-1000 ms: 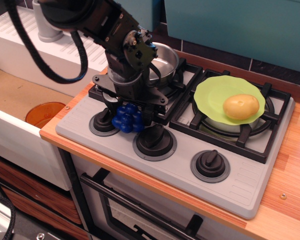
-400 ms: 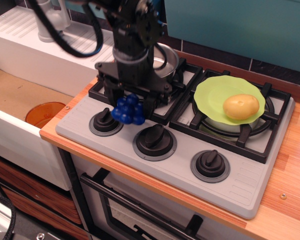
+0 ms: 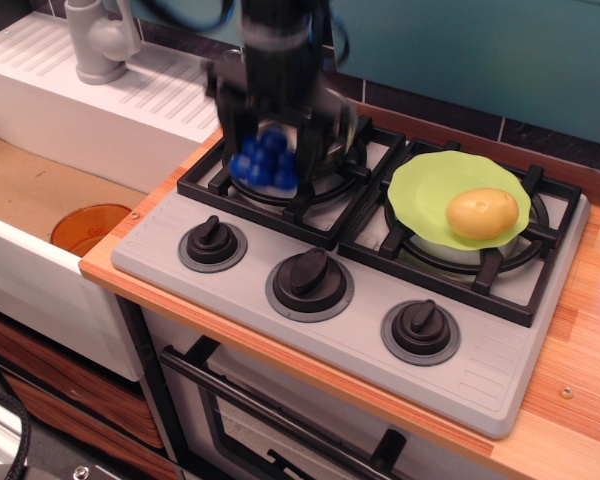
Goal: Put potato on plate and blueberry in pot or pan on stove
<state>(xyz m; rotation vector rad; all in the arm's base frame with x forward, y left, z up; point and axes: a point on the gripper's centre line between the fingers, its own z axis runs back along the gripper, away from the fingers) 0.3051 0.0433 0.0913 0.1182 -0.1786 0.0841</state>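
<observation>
My gripper [image 3: 267, 160] is shut on the dark blue blueberry [image 3: 266, 159] and holds it in the air above the front of the left burner grate. The shiny steel pot [image 3: 330, 135] stands on that burner just behind the gripper, mostly hidden by the arm. The yellow-tan potato [image 3: 482, 213] lies on the lime-green plate [image 3: 430, 190], which rests on the right burner. The grey stove [image 3: 340, 320] has three black knobs along its front.
An orange bowl [image 3: 90, 227] sits in the sink at the left. A grey faucet [image 3: 98, 40] stands on the white drainboard at the back left. Wooden counter runs along the stove's right and front edges.
My gripper has lifted the blueberry from the stove's front by the left knob and carried it up and back over the left burner, toward the pot.
</observation>
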